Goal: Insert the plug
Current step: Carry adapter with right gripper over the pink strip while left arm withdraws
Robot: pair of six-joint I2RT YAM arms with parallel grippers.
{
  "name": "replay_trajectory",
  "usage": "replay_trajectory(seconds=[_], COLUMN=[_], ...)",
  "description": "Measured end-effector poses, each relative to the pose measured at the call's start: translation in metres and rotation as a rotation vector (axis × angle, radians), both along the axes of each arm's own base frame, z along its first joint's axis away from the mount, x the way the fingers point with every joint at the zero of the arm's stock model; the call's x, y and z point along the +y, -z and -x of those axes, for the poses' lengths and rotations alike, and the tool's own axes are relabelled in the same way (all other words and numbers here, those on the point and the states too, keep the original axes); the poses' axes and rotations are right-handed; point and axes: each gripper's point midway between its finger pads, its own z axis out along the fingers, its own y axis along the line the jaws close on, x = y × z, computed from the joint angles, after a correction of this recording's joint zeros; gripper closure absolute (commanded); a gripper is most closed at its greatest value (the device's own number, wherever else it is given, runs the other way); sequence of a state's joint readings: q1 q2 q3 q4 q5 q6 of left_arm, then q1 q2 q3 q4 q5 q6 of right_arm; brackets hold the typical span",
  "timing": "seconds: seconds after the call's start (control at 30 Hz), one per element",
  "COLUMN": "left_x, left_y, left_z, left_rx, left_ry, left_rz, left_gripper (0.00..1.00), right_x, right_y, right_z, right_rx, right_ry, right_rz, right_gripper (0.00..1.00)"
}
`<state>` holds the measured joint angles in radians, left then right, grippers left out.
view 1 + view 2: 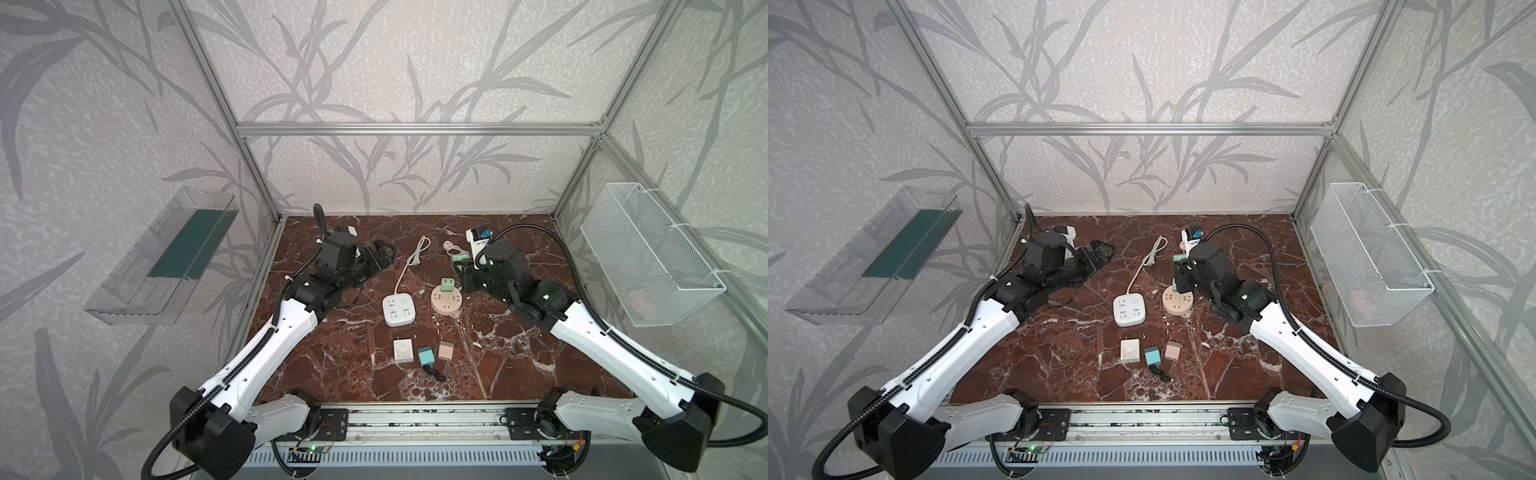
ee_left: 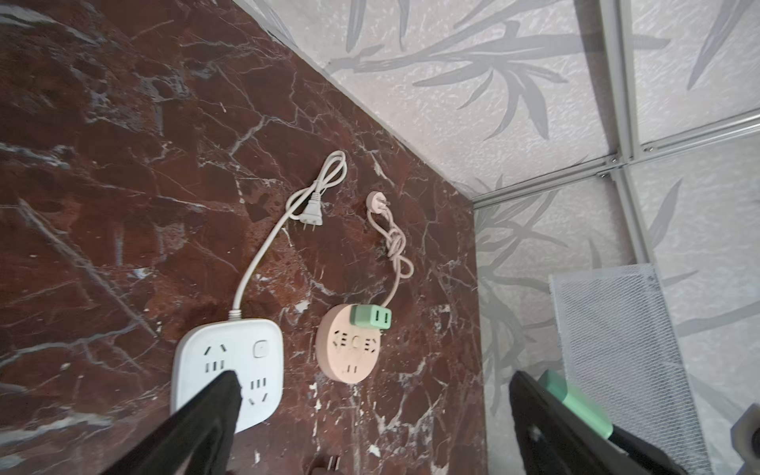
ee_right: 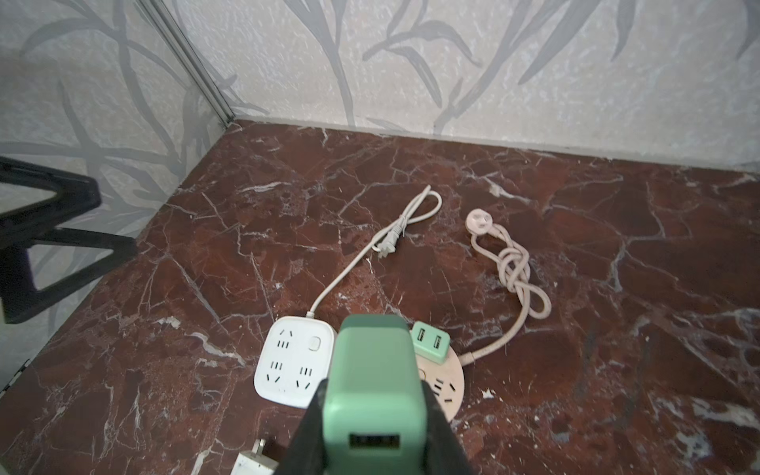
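Right gripper (image 3: 372,415) is clamped tight on the green plug (image 3: 372,370), and in a top view that plug (image 1: 458,258) sits at 1 o'clock of the round pink socket hub (image 1: 446,305). A light green two-port charger (image 1: 446,286) sits plugged into the hub's 12 o'clock edge. The white square strip (image 1: 399,309) lies just beside at the hub's 9 o'clock. Left gripper (image 1: 384,257) hangs at the strip's 11 o'clock, jaws spread wide, holding nothing.

Lab robot cell: aluminium frame (image 1: 415,129), wallpapered panels (image 1: 415,62), marble-look tabletop (image 1: 519,357)
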<state>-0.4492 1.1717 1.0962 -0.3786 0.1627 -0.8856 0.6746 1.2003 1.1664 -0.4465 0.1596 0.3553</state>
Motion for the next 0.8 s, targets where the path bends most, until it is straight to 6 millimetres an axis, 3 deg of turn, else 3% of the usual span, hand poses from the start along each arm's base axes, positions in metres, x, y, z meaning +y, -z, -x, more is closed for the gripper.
replay_trajectory(seconds=[0.17,0.3,0.53,0.8], left_x=[0.008,0.011,0.005,-0.023], left_y=[-0.005,-0.008,0.005,0.029], left_z=[0.014,0.02,0.03,0.058], left_rx=[-0.045,-0.067,-0.063,-0.053], left_ry=[0.051,0.075,0.12,0.225], left_rz=[-0.089,-0.127,-0.208,-0.382], left_gripper=[0.04,0.06,0.07,0.07], right_x=[-0.005,-0.003,-0.012,-0.016], right_y=[-0.006,0.001,0.038,0.072], right_z=[0.0,0.001,-0.01,-0.018], right_rx=[0.094,0.172,0.323,0.429], right_ry=[0.002,-0.013,0.026,0.059], right_rz=[-0.039,-0.043,-0.035,-0.011], right_gripper=[1.0,1.0,1.0,1.0])
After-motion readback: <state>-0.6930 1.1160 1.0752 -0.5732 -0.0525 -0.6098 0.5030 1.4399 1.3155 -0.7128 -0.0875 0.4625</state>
